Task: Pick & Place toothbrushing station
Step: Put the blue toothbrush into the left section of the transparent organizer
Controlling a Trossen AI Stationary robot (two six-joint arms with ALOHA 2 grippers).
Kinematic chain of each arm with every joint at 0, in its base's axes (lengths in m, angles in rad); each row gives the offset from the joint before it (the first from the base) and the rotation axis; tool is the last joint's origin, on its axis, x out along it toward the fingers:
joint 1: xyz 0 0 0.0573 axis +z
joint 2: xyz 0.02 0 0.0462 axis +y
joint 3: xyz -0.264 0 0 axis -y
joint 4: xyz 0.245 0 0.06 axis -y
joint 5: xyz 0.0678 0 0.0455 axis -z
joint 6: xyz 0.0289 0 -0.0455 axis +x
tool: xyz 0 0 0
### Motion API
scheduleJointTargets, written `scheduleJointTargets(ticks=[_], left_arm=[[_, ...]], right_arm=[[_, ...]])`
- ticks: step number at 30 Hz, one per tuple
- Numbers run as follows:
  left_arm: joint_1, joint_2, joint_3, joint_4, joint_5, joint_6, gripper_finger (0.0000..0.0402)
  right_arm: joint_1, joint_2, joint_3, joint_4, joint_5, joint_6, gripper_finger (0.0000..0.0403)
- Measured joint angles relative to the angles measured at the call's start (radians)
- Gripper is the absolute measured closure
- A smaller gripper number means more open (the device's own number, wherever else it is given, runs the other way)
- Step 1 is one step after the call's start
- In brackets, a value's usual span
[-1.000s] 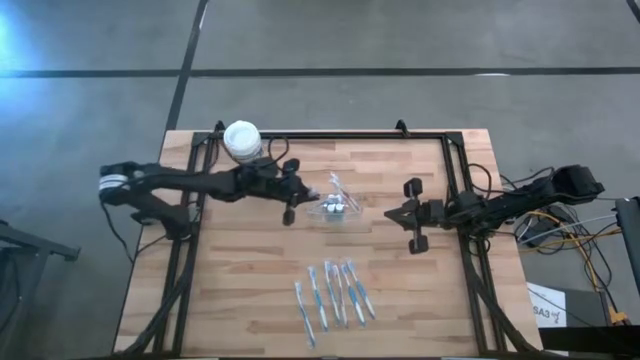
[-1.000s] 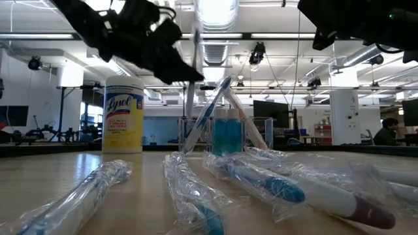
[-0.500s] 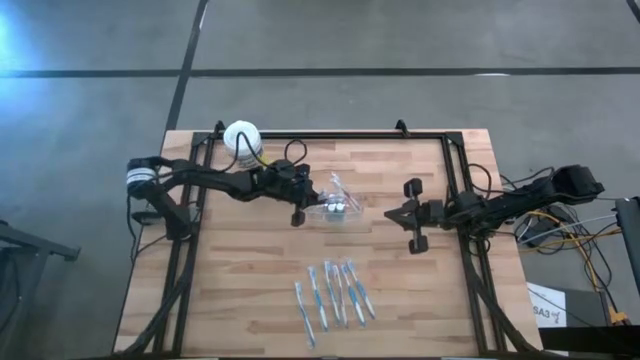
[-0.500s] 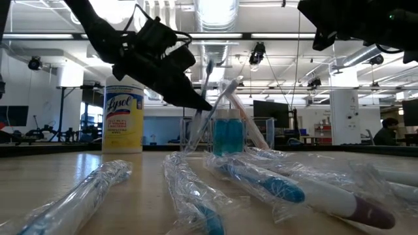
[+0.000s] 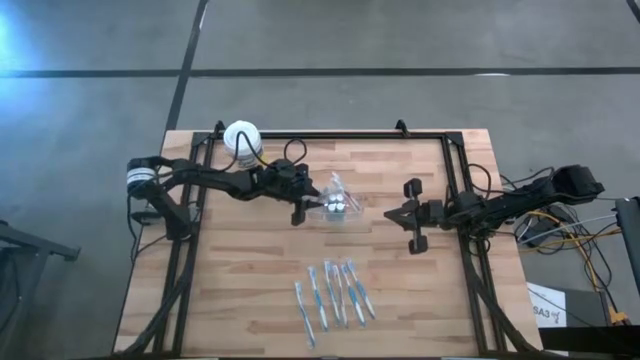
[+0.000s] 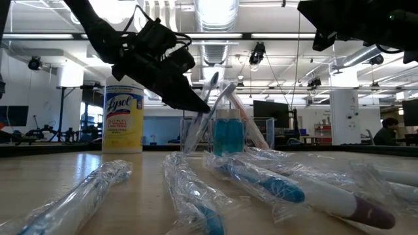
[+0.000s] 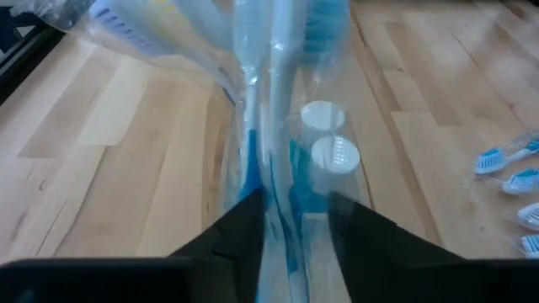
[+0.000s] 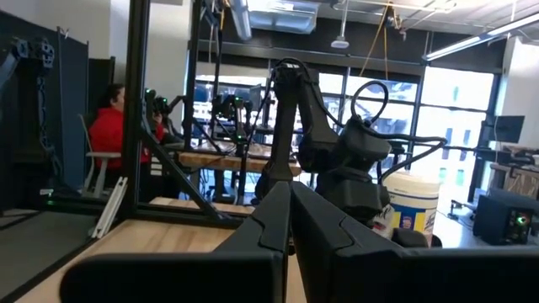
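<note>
The left hand (image 7: 290, 210), fingers apart around a wrapped toothbrush (image 7: 253, 101), sits over the clear holder (image 5: 335, 207); the right hand (image 5: 413, 216) waits pressed together above the surface (image 5: 400, 290).

R fingers (image 8: 290, 220) pressed together; L arm (image 8: 324, 143) beyond, yellow canister (image 8: 411, 202), seated person (image 8: 105, 139).

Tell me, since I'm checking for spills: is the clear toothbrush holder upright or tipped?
Upright. In the low view the holder stands on the table, brushes sticking up.
</note>
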Motion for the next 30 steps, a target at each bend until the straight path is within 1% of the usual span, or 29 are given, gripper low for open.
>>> scheduleJointTargets(ticks=[6, 10, 15, 19, 22, 24, 27, 30], left_arm=[[0.000, -0.002, 0.000, -0.001, 0.000, -0.001, 0.0202], [0.000, -0.037, -0.002, -0.033, -0.002, 0.027, 0.0182], [0.000, -0.166, -0.002, -0.171, -0.005, 0.074, 0.0180], [-0.011, -0.343, -0.002, -0.325, -0.007, 0.061, 0.0181], [-0.038, -0.501, -0.003, -0.430, -0.008, 0.058, 0.0195], [-0.064, -0.619, -0.020, -0.460, -0.009, 0.051, 0.0214], [-0.105, -0.800, -0.083, -0.470, -0.011, 0.023, 0.0261], [-0.144, -0.968, -0.170, -0.465, -0.010, -0.035, 0.0323]], right_arm=[[0.000, 0.000, 0.000, 0.000, 0.000, 0.000, 0.0394], [0.000, 0.000, 0.000, -0.006, 0.000, 0.000, 0.0394], [0.000, 0.000, 0.000, -0.016, 0.000, 0.000, 0.0394], [0.000, 0.000, 0.000, -0.020, 0.000, -0.003, 0.0394], [0.000, 0.000, -0.002, -0.024, 0.000, -0.003, 0.0394], [0.000, 0.000, -0.002, -0.025, 0.000, -0.003, 0.0394], [0.000, 0.000, -0.002, -0.029, 0.000, -0.004, 0.0394], [0.000, 0.000, -0.002, -0.041, 0.002, -0.007, 0.0394]])
